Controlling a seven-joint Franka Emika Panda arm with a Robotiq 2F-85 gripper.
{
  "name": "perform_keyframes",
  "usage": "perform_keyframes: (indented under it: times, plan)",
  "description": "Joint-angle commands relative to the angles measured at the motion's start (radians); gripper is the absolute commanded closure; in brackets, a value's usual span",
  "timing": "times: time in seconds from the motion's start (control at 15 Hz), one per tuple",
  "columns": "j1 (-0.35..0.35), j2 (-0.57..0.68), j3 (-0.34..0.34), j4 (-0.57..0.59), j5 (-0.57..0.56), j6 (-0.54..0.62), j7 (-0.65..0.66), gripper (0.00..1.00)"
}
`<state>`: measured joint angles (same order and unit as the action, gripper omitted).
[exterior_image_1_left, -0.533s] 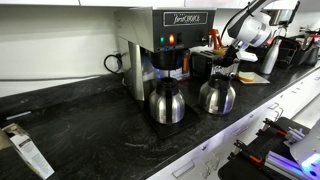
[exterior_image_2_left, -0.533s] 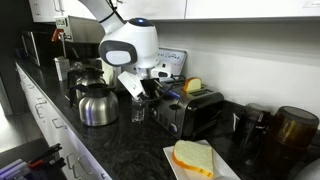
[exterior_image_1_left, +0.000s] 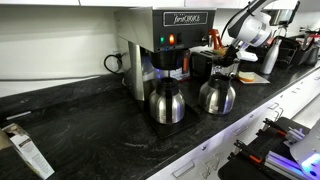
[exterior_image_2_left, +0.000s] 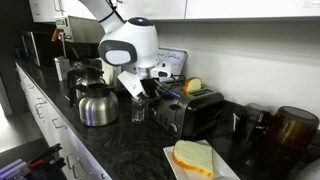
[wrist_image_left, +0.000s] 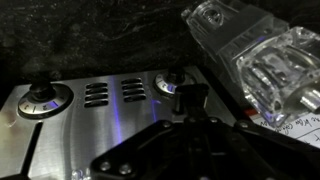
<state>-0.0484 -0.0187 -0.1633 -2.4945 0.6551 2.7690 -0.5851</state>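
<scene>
**Shut gripper (exterior_image_2_left: 150, 92) at a toaster (exterior_image_2_left: 195, 112) on a crowded kitchen counter (exterior_image_1_left: 80, 125).**

In the wrist view the jaws are pressed fully together, their tips at the toaster's right knob (wrist_image_left: 172, 82). They do not pinch it, and the left knob (wrist_image_left: 42, 98) sits well apart. A clear glass (wrist_image_left: 255, 50) stands just beside the gripper, hemming it on that side. In an exterior view two steel carafes (exterior_image_1_left: 167, 102) crowd the counter's front edge by the coffee maker (exterior_image_1_left: 170, 35). A plate (exterior_image_2_left: 228, 168) of bread lies near the toaster, and the widest open room is the dark counter beyond the coffee maker.
</scene>
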Motion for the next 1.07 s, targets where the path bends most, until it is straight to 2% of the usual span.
perform_keyframes:
  times: [0.0,1.0]
  plan:
    - [0.0,0.0,0.0,0.0,0.0,0.0,0.0,0.99]
    - [0.03,0.031,0.02,-0.065,0.065,0.03,-0.03,1.0]
